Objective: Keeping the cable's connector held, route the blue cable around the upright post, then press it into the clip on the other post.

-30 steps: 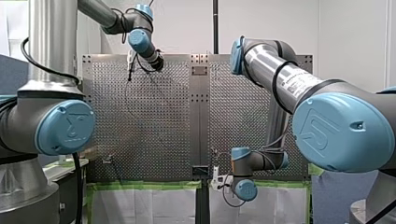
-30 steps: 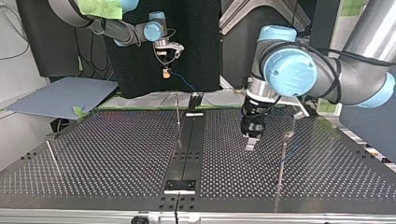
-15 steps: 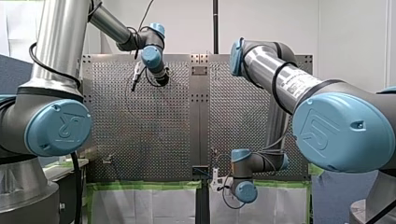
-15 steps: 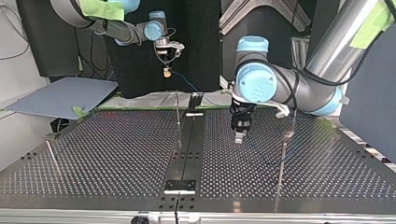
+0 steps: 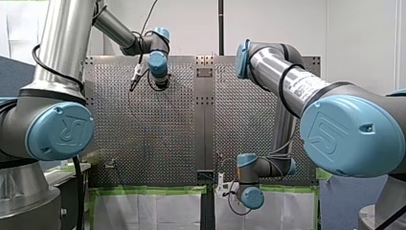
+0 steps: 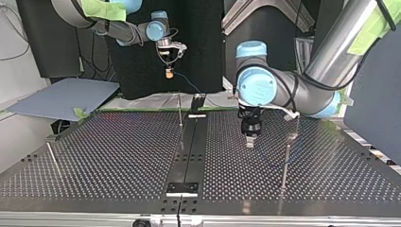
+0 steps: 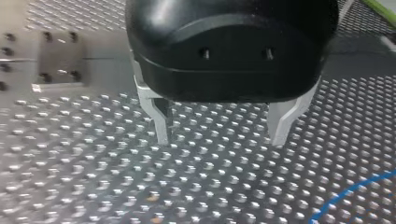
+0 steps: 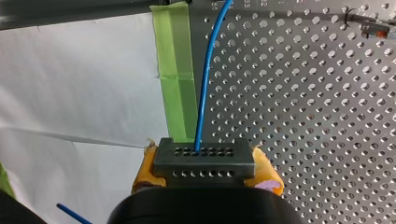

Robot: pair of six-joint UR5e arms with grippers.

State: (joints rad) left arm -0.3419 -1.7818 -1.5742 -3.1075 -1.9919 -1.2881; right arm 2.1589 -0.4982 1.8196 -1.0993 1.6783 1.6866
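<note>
My right arm's jaws, with yellow pads (image 8: pixel 145 170), are clamped on the dark grey connector (image 8: pixel 204 158) of the blue cable (image 8: pixel 205 93). They are raised just off the far edge of the perforated worktop (image 6: pixel 118 151) in the top view, and the cable runs from the connector out over the worktop. My left arm's black jaws are spread wide with nothing between their metal fingers (image 7: pixel 161 121), low over the worktop. In the top view they hover between a thin upright post (image 6: pixel 180 111) and a second post (image 6: pixel 285 163) topped by a clip (image 6: pixel 292 136), touching neither.
</note>
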